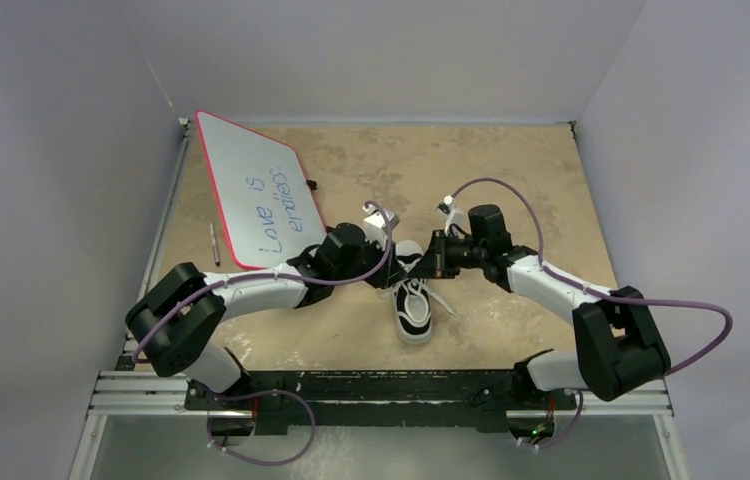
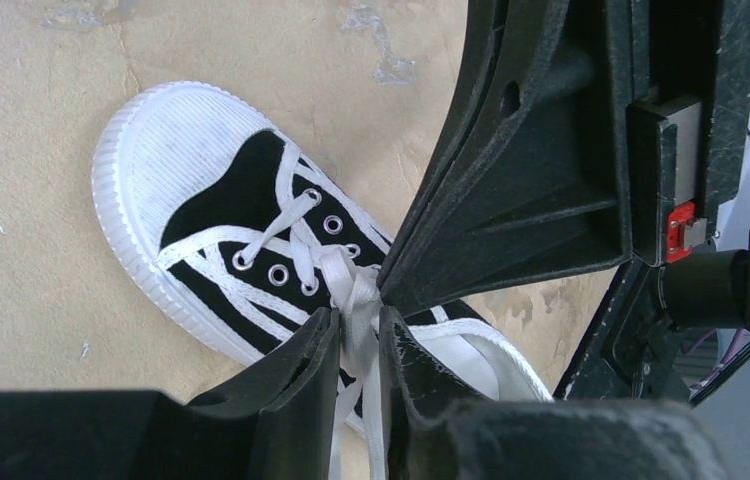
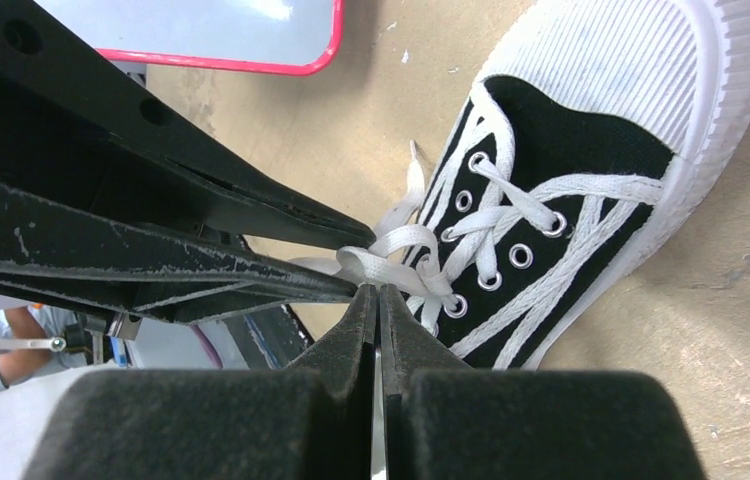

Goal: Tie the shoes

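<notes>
The sneaker (image 1: 413, 312) stands on its sole near the middle of the table (image 1: 511, 190), to the right of the whiteboard (image 1: 251, 190). Its long axis runs from far to near. The white toe cap (image 1: 414, 334) points to the far edge, away from my bases, and the heel lies on the near side, clear of my two wrists.

I come at the shoe from both sides, the left gripper (image 2: 358, 318) from the left and the right gripper (image 3: 379, 292) from the right. The two meet almost tip to tip over the upper eyelets, where the laces (image 3: 406, 245) cross. I think this is the reason for the pose: the knot must be made just above the tongue, so both hands have to work in the same small place, each close to its own part of the lace.

My left fingers (image 2: 301, 365) stand narrow, with a flat white lace running through the gap between them. Whether they press it or only guide it, I cannot tell. My right fingers (image 3: 351, 340) are closed tight together, and their tips touch the bunch of lace at the crossing. If a strand is nipped between them, it is hidden from me.

No finished bow is visible, so I judge that the tying is not yet done.
</notes>
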Robot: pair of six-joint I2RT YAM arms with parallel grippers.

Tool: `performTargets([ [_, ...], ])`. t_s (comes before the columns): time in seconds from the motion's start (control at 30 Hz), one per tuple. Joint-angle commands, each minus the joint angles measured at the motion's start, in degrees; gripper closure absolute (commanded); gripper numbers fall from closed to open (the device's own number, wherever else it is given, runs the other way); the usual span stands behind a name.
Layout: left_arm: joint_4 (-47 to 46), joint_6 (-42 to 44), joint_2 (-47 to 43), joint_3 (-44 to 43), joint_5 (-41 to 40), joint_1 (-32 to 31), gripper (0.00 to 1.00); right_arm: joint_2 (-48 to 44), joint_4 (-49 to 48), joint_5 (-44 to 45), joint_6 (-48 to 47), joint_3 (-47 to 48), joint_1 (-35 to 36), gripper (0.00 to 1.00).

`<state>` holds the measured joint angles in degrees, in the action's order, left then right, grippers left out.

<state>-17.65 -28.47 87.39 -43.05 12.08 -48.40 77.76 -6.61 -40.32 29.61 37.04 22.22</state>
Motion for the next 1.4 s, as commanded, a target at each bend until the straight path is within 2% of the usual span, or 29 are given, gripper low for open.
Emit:
performTargets([
  [0.0,-4.2,-0.1,-0.9,0.3,2.9,0.2,0.78,-0.4,-1.7,-0.4,0.2,0.1,0.3,1.0],
  [0.2,-4.7,1.1,-0.1,0.4,3.4,0.1,0.72,-0.5,-1.4,-0.5,0.0,0.4,0.3,1.0],
  [0.8,-5.5,3.8,2.4,-0.7,0.1,0.0,0.74,0.1,-0.9,-1.7,-0.1,1.2,0.4,1.0],
  [0.97,-6.0,3.9,2.8,-0.5,-0.7,0.0,0.86,0.1,-0.7,-2.2,-0.1,1.4,0.4,1.0],
  [1.03,-5.9,4.4,2.4,0.1,-1.3,0.1,0.96,0.1,-0.3,-2.7,-0.3,1.9,0.3,1.0],
  [1.1,-6.1,4.9,1.9,0.8,-2.1,0.0,1.0,0.2,0.5,-3.4,-0.9,2.7,0.3,0.99],
  [1.13,-6.1,5.4,1.7,1.0,-2.1,0.0,1.0,0.2,0.9,-4.2,-1.3,3.1,0.3,0.96],
  [1.27,-6.2,6.4,1.5,1.2,-1.0,0.0,1.0,-0.9,6.9,-6.6,-5.8,5.6,-0.1,0.72],
  [1.37,-6.3,6.6,1.7,1.4,-0.4,0.0,1.0,-1.8,10.1,-6.6,-10.7,6.8,-1.7,0.65],
])
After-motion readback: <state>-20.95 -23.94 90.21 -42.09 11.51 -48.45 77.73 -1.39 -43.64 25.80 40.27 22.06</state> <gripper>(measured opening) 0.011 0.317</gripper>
